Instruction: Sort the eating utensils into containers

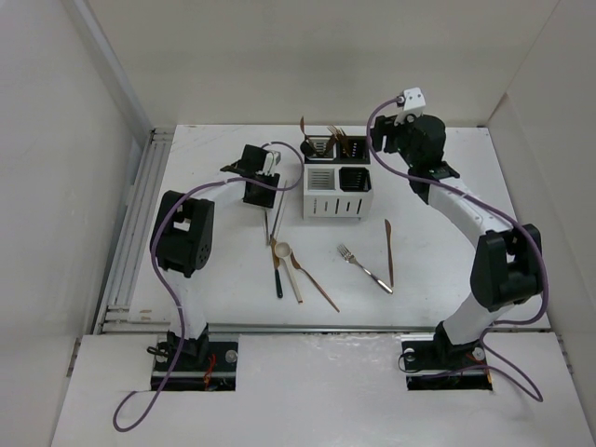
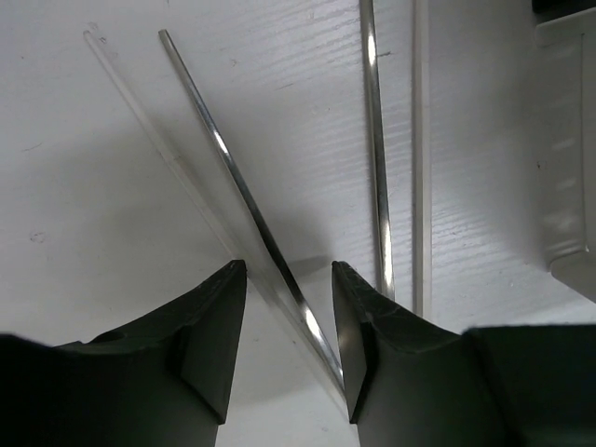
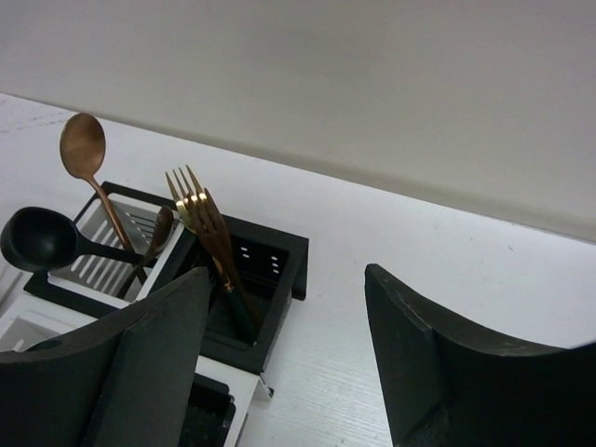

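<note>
Left of the caddy (image 1: 335, 205), our left gripper (image 2: 289, 279) straddles a silver stick (image 2: 233, 168), half-open, not yet pinching, so we should close next; our right gripper (image 3: 287, 279) hangs open, empty.

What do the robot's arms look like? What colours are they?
The left arm and right arm are made of smooth white tubes joined by chunky black blocks. A thin purple cable loops along each one. The left gripper and right gripper each have two broad black fingers. A small white block sits on the right wrist.
</note>
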Robot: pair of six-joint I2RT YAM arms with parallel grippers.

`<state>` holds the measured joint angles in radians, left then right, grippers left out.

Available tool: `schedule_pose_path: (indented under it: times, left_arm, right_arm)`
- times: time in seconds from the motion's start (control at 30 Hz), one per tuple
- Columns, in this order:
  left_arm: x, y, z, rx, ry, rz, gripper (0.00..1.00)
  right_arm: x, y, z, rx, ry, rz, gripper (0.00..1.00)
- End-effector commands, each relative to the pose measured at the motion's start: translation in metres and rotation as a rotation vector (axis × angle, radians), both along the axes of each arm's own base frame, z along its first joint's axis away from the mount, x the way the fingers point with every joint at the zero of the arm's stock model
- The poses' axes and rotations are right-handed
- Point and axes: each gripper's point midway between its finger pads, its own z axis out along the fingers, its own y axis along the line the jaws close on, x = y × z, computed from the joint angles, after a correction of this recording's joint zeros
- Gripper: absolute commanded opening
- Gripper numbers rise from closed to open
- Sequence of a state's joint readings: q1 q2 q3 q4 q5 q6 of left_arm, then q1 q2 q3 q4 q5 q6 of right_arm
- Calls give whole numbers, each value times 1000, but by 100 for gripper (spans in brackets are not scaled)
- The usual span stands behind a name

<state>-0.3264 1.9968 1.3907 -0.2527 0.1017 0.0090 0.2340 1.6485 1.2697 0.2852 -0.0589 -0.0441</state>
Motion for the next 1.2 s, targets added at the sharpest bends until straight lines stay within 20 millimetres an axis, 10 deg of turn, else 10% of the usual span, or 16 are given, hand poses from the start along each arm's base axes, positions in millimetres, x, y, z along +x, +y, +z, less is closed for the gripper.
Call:
schedule_pose_path:
  times: [0.0,0.23,0.37,1.17]
  left_arm:
    - [4,-1,14,-7,-24,-2,39]
    - [17,3,39,35,-119,4,45]
    - [15,-9,57,41,-192,-46,31]
    - [5,-8,14,59,-88,-42,34]
  right_arm:
    - [-7,-9,29,23,-63,-20,73]
    - [-11,-15,32,23,-64,-30,73]
    - [-14,-15,29,21,-53,-30,73]
    - [-24,-35,16,-18,-24,-84,73]
